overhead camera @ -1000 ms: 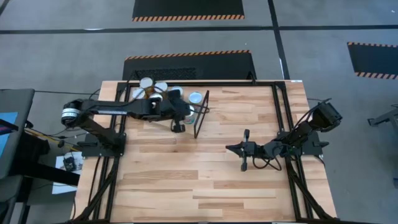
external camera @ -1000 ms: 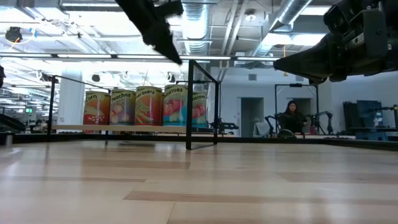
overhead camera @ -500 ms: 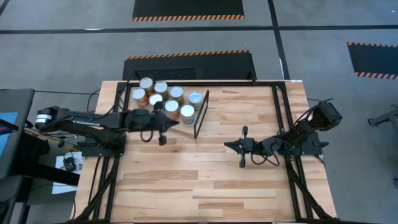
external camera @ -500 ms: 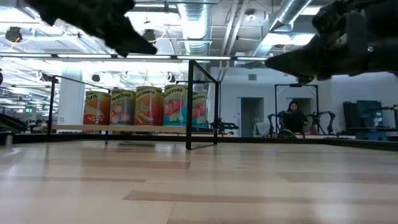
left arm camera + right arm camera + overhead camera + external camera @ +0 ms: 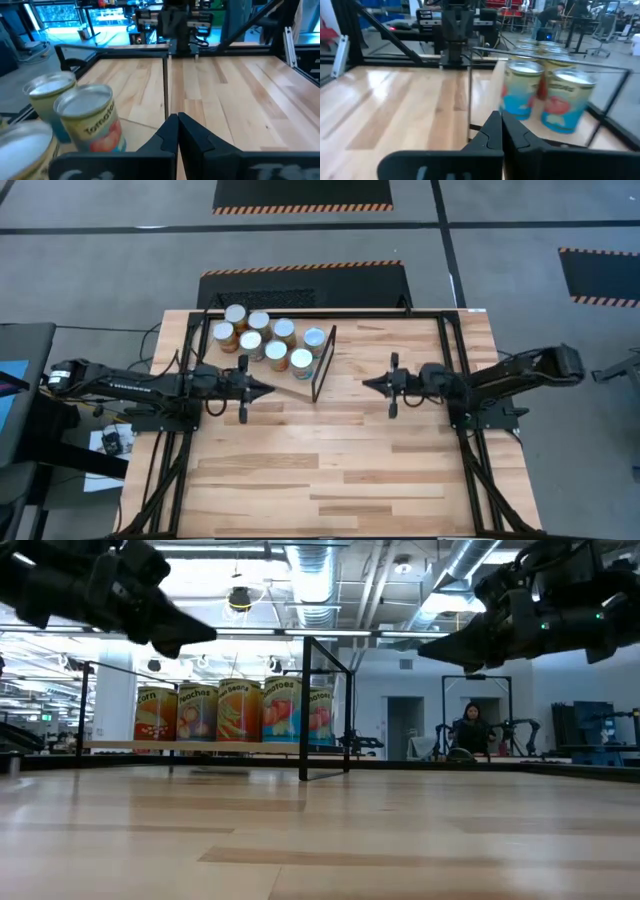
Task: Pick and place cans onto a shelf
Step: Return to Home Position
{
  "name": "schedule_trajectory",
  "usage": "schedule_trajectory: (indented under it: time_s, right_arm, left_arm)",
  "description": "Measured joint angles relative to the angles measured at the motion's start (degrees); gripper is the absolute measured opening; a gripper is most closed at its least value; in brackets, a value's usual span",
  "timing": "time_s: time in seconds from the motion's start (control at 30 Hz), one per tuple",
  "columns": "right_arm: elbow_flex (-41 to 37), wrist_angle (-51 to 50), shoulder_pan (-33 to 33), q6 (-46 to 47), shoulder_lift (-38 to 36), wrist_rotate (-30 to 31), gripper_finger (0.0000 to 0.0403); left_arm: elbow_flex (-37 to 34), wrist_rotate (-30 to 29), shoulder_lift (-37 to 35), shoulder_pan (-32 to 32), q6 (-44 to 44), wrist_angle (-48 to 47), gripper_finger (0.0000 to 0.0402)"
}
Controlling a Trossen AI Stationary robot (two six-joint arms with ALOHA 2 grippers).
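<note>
**Colleague:** What could go wrong from where you are?

**Operator:** My left gripper (image 5: 262, 389) hovers above the table (image 5: 300, 480), just beside the near row of cans (image 5: 265, 340). Its fingers are pressed together and hold nothing. If I swing that arm toward the table's far edge, I judge it could clip the nearest can or the shelf's black frame (image 5: 322, 365) and knock the rows askew. My right gripper (image 5: 370, 384) is likewise closed and empty, over the middle of the table. It points at the left one, with the frame between them. Reaching forward with either arm risks striking that frame.

**Colleague:** And the cans themselves?

**Operator:** Eight small cans with shiny silver tops stand upright on the shelf (image 5: 110, 746). The shelf is a light wooden board near the table's far left corner, set at an angle to its edges. The cans form two rows of four, touching or nearly so. Their labels are orange, green, red and blue, and one reads tomato. They look light and easy to topple.
</note>
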Motion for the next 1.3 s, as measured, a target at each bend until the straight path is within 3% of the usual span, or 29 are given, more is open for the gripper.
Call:
schedule_trajectory:
  time_s: [0.33, 0.57, 0.8, 1.0, 1.3]
  right_arm:
    - [-0.1, -18.3, -10.2, -3.7, -14.8, -6.0, 0.0005]
    - [-4.8, -18.4, -15.5, -3.0, -20.8, -7.9, 0.0004]
    - [-10.1, -18.7, -17.1, -1.1, -30.0, -8.8, 0.0004]
    - [-10.4, -28.4, -15.5, 0.3, -39.6, -1.8, 0.0004]
    - [-10.4, -40.7, -1.7, 1.5, -50.4, 13.9, 0.0004]
  left_arm:
    - [-7.0, -0.4, -9.4, 3.0, -2.4, 1.1, 0.0000]
    - [-12.5, -3.3, -21.0, 3.9, -4.0, 0.4, 0.0000]
    - [-12.5, -8.2, -34.5, 3.9, -4.0, -13.1, 0.0000]
    - [-12.5, -6.7, -44.1, 3.9, -4.5, -17.9, 0.0000]
    - [-12.5, -7.0, -42.8, 4.0, -3.7, -17.8, 0.0000]
